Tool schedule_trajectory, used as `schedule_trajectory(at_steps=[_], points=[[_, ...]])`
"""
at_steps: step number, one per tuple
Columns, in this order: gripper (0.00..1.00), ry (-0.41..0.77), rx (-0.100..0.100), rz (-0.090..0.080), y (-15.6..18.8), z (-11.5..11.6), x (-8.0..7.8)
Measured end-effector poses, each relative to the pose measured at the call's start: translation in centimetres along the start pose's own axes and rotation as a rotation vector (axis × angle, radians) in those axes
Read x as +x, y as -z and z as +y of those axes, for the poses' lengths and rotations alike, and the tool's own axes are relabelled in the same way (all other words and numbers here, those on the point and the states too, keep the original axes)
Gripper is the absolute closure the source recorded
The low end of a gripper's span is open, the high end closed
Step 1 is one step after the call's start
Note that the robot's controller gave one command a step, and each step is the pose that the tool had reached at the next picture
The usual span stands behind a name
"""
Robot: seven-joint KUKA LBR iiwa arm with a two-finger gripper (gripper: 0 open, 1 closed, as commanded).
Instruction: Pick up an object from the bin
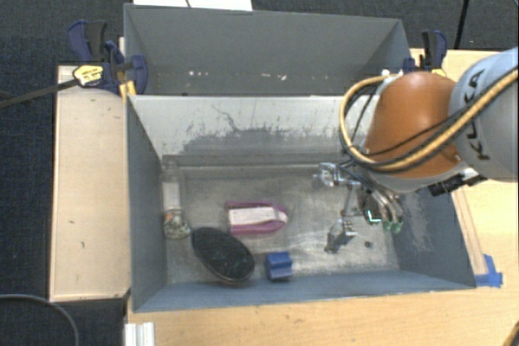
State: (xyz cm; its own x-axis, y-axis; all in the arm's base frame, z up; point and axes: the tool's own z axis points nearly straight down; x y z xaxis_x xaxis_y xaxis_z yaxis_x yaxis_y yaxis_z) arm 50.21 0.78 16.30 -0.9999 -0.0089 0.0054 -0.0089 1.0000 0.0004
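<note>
Left wall of grey metal bin (146, 198): small clear glass jar (172, 224). Next, black oval brush (221, 254), flat near front wall. Purple-and-white flat packet (257, 219) mid-floor; small blue block (278, 265) just in front of it. Gripper (340, 238) low over bare floor, right of all things; we cannot tell whether released or clenched. We judge blue block nearest candidate: shift left, centre above it, descend straight, keep clear of front wall.

End effector (339, 237) right of blue block (278, 265)
</note>
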Motion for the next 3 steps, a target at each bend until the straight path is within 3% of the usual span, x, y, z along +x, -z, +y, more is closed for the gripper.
schedule_trajectory(at_steps=[1, 2, 3], points=[[1.0, -0.001, 0.0, -0.008, 0.4, 0.0, -0.2], [0.0, -0.001, 0.0, -0.008, 0.4, 0.0, -0.2], [0.0, 0.217, 0.0, -0.008, -9.3, 6.8, -6.6]])
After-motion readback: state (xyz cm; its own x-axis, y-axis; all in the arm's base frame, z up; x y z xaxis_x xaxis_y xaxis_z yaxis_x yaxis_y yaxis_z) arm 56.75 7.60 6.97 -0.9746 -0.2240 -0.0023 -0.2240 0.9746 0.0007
